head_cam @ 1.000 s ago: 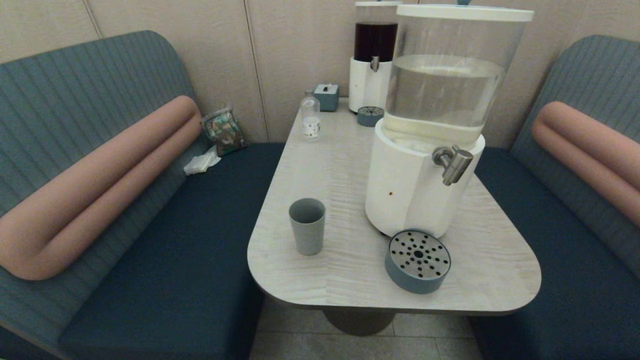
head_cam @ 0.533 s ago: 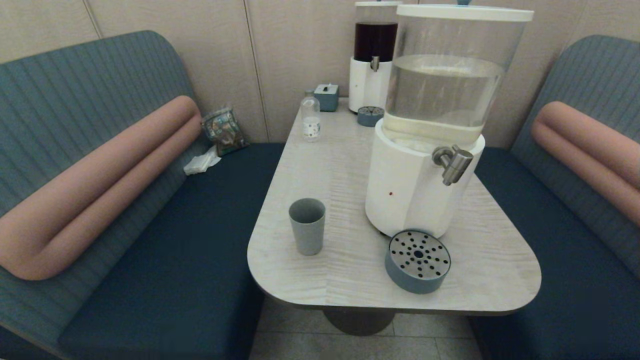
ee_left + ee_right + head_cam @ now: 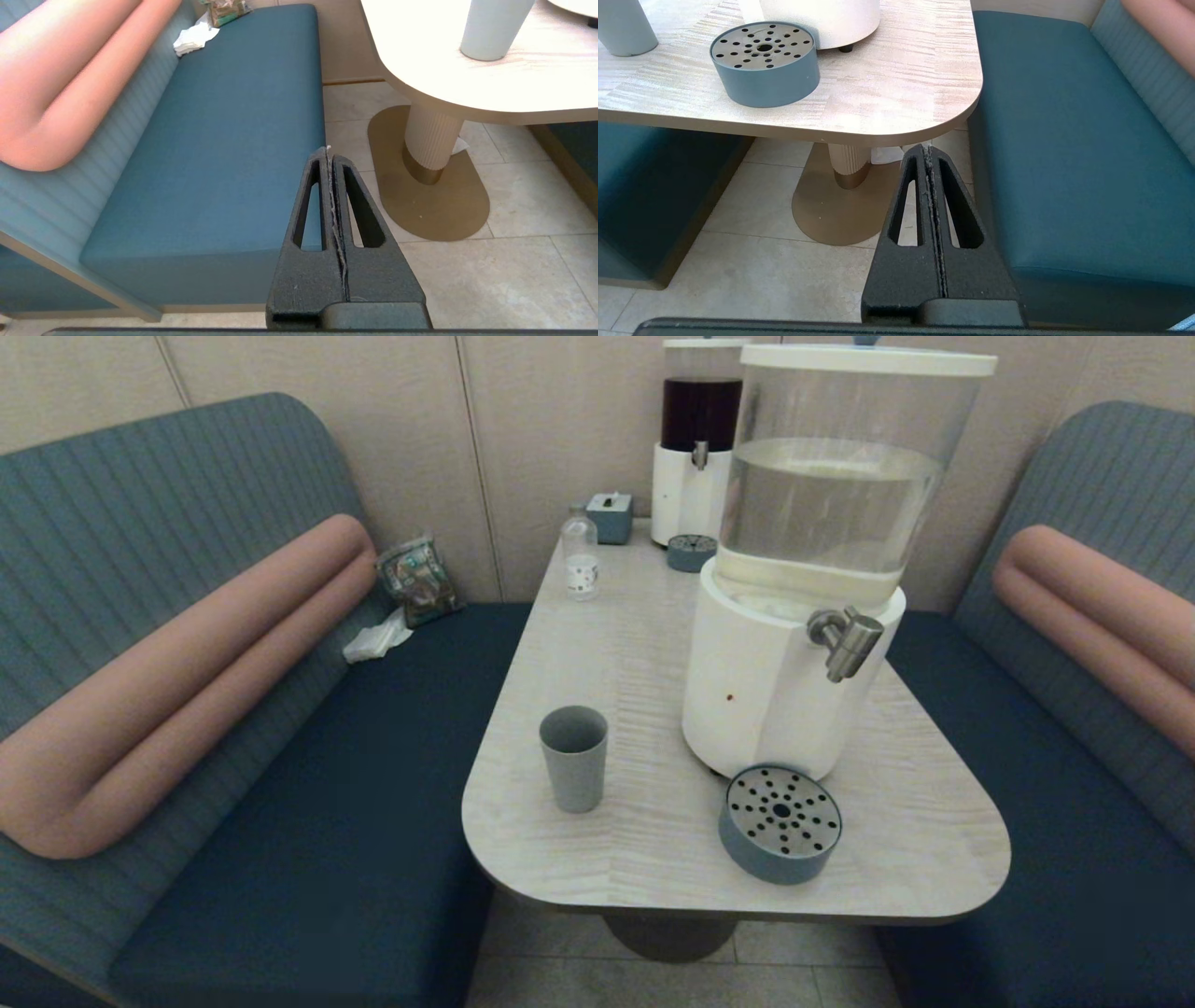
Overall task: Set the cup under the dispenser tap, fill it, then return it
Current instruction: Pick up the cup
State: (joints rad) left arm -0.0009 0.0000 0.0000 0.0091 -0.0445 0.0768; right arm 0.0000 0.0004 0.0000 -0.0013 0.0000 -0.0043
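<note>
The grey-blue cup point(image 3: 573, 758) stands upright and empty on the table's near left part; its lower half shows in the left wrist view point(image 3: 493, 28) and its base in the right wrist view point(image 3: 623, 25). The steel dispenser tap point(image 3: 848, 642) juts from the large white-based dispenser point(image 3: 775, 681) with the clear tank, above a round blue drip tray point(image 3: 780, 822) point(image 3: 765, 63). Neither arm shows in the head view. My left gripper point(image 3: 330, 151) is shut and empty, low beside the left bench. My right gripper point(image 3: 927, 149) is shut and empty, below the table's near right corner.
A smaller dispenser with dark liquid point(image 3: 695, 439), its drip tray point(image 3: 691, 553), a small clear bottle point(image 3: 580, 558) and a blue box point(image 3: 611, 515) stand at the table's far end. Blue benches point(image 3: 308, 803) flank the table point(image 3: 635, 644). A packet point(image 3: 417, 579) and tissue lie on the left bench.
</note>
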